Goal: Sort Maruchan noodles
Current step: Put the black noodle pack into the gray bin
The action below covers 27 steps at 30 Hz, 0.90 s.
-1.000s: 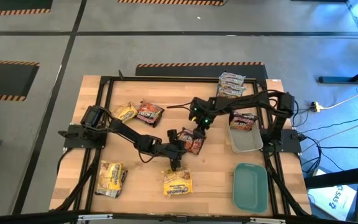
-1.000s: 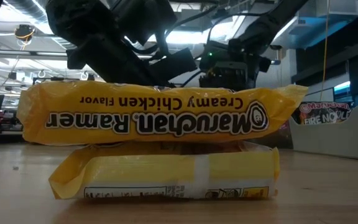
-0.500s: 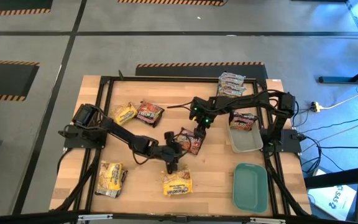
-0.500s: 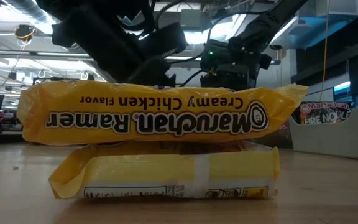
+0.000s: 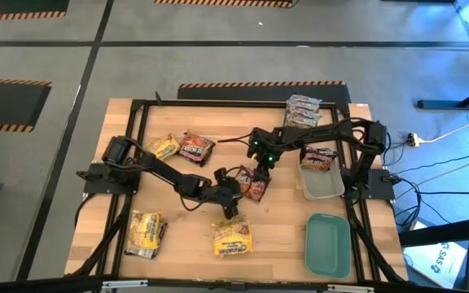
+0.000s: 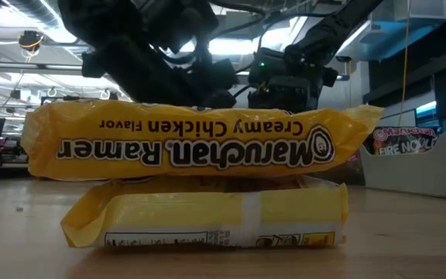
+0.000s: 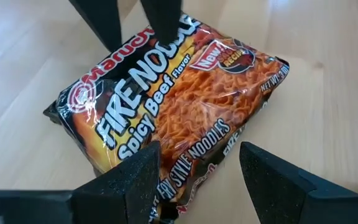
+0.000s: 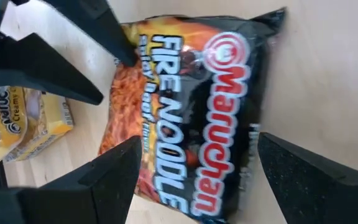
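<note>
We see both arms meeting over the middle of the worktop (image 5: 177,236), around one dark Fire Noodle packet (image 5: 251,184) that lies flat on the wood. The left pincer (image 5: 231,189) reaches in from the left, its fingers (image 7: 135,180) apart on either side of the packet's edge, which sits between them; we cannot tell whether they touch it. The right pincer (image 5: 260,172) comes in from the far right side, its fingers (image 8: 114,171) also spread wide, straddling the other end of the same packet (image 8: 185,106) without closing on it.

The other noodles lie scattered. Two yellow Creamy Chicken packets (image 6: 200,143) are stacked at the near edge, one on top of the other. A yellow packet on top of a dark one lies near left. At far left a yellow packet (image 5: 163,147) sits just beside a dark packet (image 5: 195,147). Silvery-pink packets (image 5: 304,110) are piled at the far right corner. One dark packet (image 5: 318,159) rests in the clear tray (image 5: 324,185), and the teal tray stands at the near right.
</note>
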Available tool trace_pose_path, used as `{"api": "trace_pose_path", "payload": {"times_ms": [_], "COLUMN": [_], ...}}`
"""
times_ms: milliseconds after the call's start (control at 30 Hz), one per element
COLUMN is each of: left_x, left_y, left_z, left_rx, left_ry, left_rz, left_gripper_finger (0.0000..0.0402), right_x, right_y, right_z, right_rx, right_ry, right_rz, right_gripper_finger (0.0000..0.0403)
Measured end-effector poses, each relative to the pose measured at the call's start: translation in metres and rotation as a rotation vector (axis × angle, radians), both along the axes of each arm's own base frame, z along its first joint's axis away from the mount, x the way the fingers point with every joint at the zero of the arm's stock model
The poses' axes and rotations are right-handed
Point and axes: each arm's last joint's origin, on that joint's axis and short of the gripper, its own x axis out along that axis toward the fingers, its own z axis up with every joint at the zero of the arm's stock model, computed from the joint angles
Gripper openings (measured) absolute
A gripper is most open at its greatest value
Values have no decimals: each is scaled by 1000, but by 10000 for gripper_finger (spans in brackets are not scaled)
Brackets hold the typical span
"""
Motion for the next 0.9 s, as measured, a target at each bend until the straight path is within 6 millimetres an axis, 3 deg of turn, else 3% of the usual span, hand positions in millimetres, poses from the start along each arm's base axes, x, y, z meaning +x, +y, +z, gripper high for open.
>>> {"api": "trace_pose_path", "payload": {"times_ms": [300,633,900], "left_x": [0,-4,-5], "left_y": [-1,-12,-11], "left_z": [-5,-18,-19], "left_rx": [37,124,127], "left_ry": [17,34,39], "left_rz": [-9,30,32], "left_gripper_finger": [215,215,215], "right_x": [3,8,-5], "right_y": [0,0,-7], "right_z": [1,-26,-11], "right_rx": [-11,71,64], "right_ry": [-25,47,86], "right_rz": [-8,-23,-60], "right_gripper_finger": [308,308,308]}}
